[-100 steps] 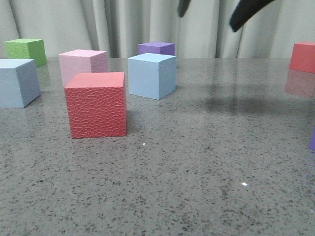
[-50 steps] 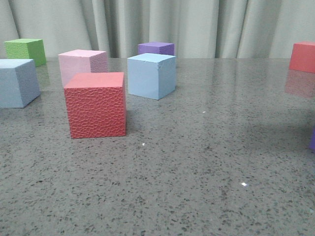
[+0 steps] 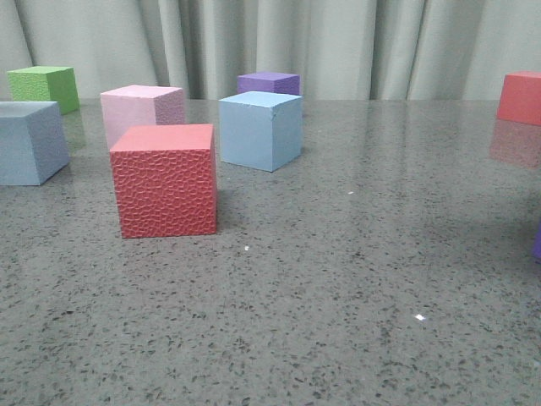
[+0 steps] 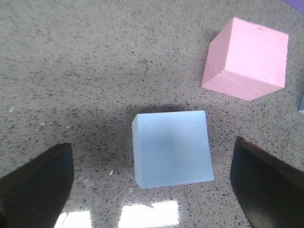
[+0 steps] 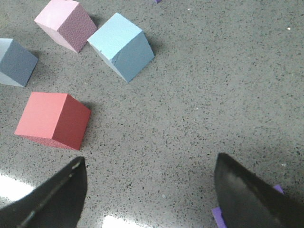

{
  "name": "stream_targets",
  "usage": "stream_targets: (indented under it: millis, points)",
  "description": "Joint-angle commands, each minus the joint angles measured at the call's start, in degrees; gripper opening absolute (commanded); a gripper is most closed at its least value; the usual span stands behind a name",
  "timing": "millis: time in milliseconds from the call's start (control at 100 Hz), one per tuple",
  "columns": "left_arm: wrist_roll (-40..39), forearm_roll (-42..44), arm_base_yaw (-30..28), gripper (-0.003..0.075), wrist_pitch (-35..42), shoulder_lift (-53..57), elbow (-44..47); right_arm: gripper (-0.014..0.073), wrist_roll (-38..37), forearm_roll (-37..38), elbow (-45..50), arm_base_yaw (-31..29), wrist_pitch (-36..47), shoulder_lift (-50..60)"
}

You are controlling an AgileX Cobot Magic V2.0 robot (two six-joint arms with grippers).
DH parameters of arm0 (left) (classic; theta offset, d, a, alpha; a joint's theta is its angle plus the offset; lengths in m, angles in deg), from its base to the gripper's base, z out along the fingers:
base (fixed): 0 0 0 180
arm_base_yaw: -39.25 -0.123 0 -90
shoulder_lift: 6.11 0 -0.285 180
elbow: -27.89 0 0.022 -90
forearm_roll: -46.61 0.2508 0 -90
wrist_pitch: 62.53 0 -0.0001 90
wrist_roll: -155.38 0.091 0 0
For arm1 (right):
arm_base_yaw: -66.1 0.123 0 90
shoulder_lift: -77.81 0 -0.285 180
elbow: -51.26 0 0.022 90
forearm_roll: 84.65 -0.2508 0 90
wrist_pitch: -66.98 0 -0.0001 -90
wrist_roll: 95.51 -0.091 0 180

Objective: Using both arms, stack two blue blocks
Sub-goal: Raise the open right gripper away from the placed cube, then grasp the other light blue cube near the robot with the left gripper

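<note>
Blue blocks [image 3: 260, 129] [image 3: 30, 141] sit apart on the table [image 3: 355, 279], none stacked yet; the dark arm seen above a second ago is gone; the left gripper [image 4: 152, 183] hangs spread wide over one block; the right gripper [image 5: 149, 192] is spread too, holding nothing

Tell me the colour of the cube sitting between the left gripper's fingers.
Pale sky blue: the blue block, clearest in the left wrist view.
</note>
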State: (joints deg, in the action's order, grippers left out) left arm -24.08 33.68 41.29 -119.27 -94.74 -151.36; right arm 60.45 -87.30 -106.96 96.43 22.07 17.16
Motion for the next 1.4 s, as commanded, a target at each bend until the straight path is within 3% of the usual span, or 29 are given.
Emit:
stream_targets:
  millis: [0,890,980,1220,1390]
  points:
    - [0.1,-1.6,1.1,0.0640,-0.5,-1.2,-3.9,0.0559,0.5,0.6,-1.4,0.0,3.3,0.9]
    - [-1.4,-1.1,3.9,0.0634,-3.7,-15.1,-6.3,0.0559,0.5,0.6,-1.4,0.0,3.3,0.9]
    - [-1.4,-1.1,3.9,0.0587,-3.8,-15.2,-6.3,0.0559,0.5,0.6,-1.4,0.0,3.3,0.9]
    - [-1.4,-1.7,3.9,0.0374,-3.8,-15.2,-6.4,0.0559,0.5,0.6,-1.3,0.0,3.3,0.9]
    - [-1.4,-1.7,3.9,0.0314,-5.0,-15.2,-6.6,0.0559,0.5,0.6,-1.3,0.0,3.3,0.9]
